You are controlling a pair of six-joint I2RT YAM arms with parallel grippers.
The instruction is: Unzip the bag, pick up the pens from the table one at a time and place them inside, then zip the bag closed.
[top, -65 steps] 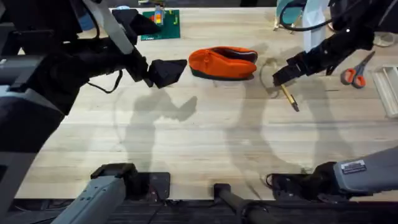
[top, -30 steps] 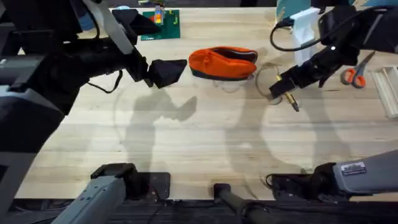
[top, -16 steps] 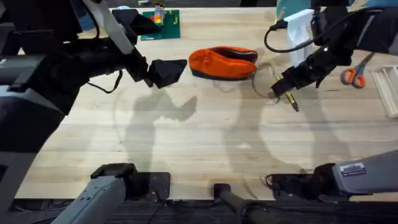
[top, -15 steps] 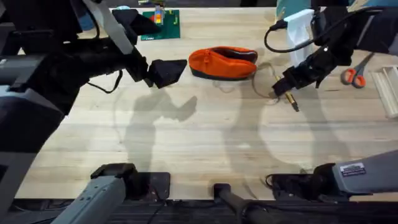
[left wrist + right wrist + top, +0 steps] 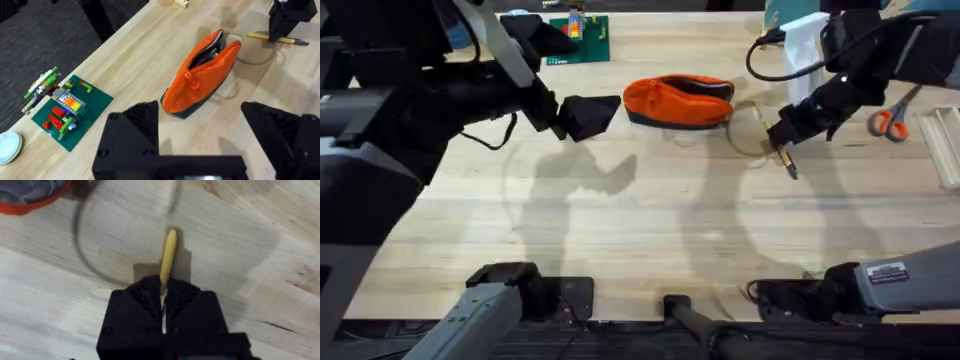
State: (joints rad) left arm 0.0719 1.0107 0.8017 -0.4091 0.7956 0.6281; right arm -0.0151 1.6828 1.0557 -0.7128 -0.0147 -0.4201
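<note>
We note the right gripper (image 5: 782, 139) has come down onto the pen (image 5: 781, 152) over the last couple of seconds, closing the gap from above until its black fingers now sit on the shaft; the pen has barely shifted on the desk (image 5: 650, 220), lying just right of the bag (image 5: 678, 101). In the right wrist view the gripper (image 5: 163, 298) is pinched nearly shut around the yellow pen (image 5: 168, 252), which sticks out ahead between the fingertips, its tip pointing up and slightly right. We judge the grasp is made, so the lift comes next. The bag (image 5: 202, 70) looks already unzipped: from the left wrist a dark slit shows along its top. The left gripper (image 5: 588, 113) has not moved, hovering left of the bag, fingers (image 5: 135, 125) spread wide and holding nothing. Scissors (image 5: 890, 115) and a green brick plate (image 5: 62, 107) lie well apart, untouched
</note>
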